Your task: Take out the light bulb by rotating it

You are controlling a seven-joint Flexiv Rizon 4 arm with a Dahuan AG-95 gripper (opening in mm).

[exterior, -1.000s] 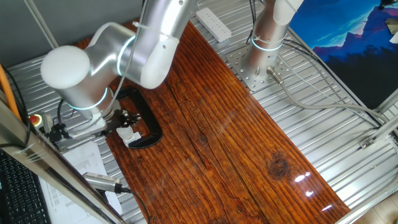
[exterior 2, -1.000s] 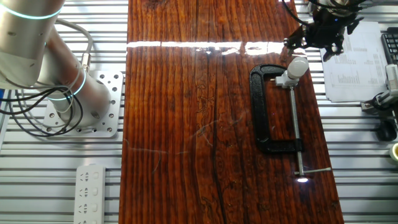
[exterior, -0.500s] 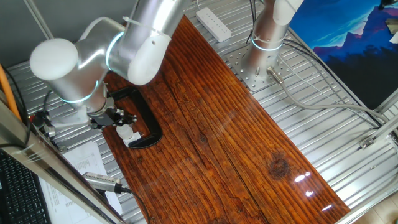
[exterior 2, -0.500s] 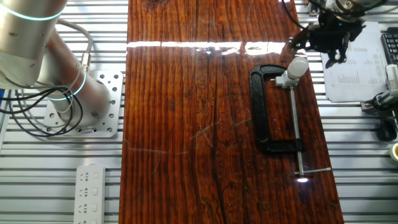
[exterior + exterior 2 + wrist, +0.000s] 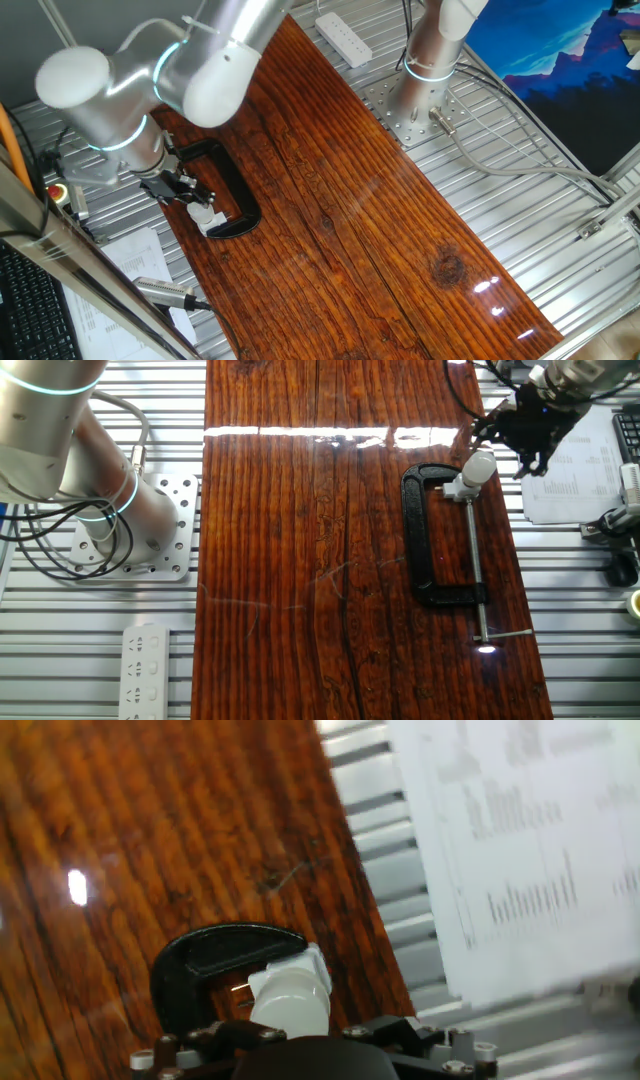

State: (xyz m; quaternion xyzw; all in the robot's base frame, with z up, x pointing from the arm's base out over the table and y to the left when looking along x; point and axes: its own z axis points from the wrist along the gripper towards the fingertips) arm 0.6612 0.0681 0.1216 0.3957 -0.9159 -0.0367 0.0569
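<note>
Light bulb [image 5: 480,464] sat in a white socket [image 5: 462,486] held by a black clamp [image 5: 425,540] on the worktop [image 5: 320,560], just beneath the hand [image 5: 530,435]. It looked light, smooth and breakable, so a gentle grip around the dome seemed wisest. The fingers were spread well apart.

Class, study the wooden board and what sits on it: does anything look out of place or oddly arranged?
Yes. The light bulb sits in a small white socket gripped in a black C-clamp lying flat on the board, an improvised holder rather than a lamp. Nothing looks spilled or broken.
</note>
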